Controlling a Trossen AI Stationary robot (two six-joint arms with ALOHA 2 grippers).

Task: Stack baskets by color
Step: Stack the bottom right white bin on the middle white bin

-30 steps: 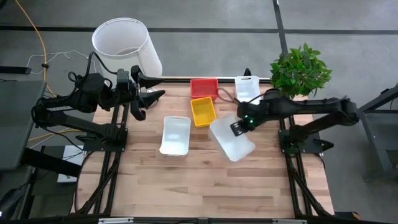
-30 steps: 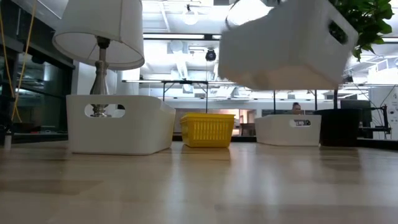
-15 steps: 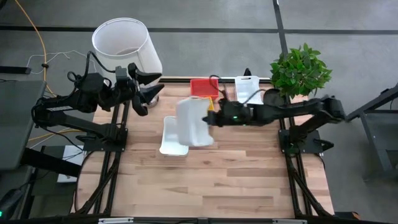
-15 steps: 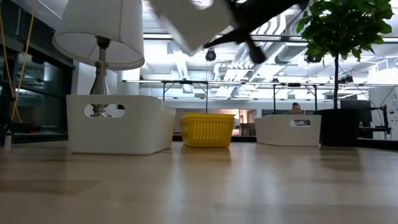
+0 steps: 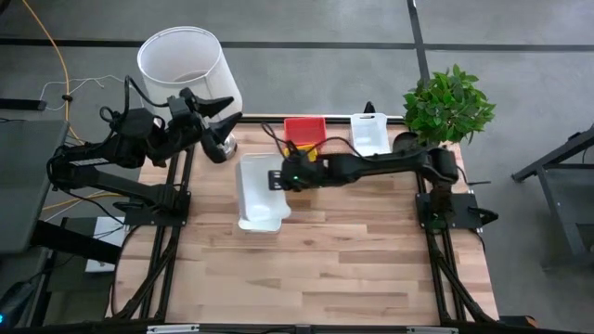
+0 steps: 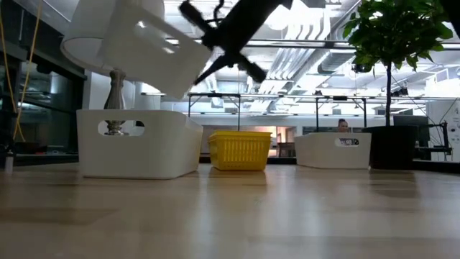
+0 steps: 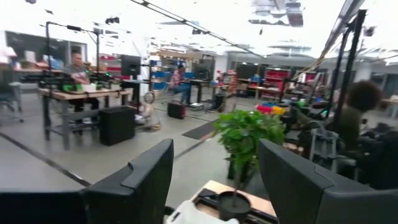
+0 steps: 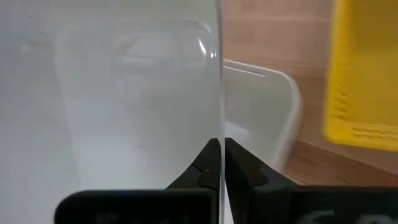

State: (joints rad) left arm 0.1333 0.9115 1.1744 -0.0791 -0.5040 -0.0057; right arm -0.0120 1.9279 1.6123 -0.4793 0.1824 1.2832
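From my remote station, I watch the right gripper [image 5: 278, 178] pinch the thin wall of a white basket [image 6: 147, 54], its fingers [image 8: 211, 163] pressed together on the rim as the basket hangs tilted in the air above a second white basket [image 5: 259, 206] resting on the table [image 5: 316, 269]. The carried basket is smooth, shallow and rounded at the corners, its translucent side filling the right wrist view. In the low view the seated white basket [image 6: 138, 142] shows an oval handle slot in its wall. Just beyond the stretched right arm sit a yellow basket [image 6: 239, 150] with a ribbed, slatted wall and a red basket [image 5: 304, 130], and a third white basket [image 5: 369, 133] lies at the far edge near a potted plant [image 5: 448, 104]. The left gripper [image 5: 219, 125] waits with fingers [image 7: 138, 180] spread, raised over the far left corner beside the white lamp shade [image 5: 186, 65].
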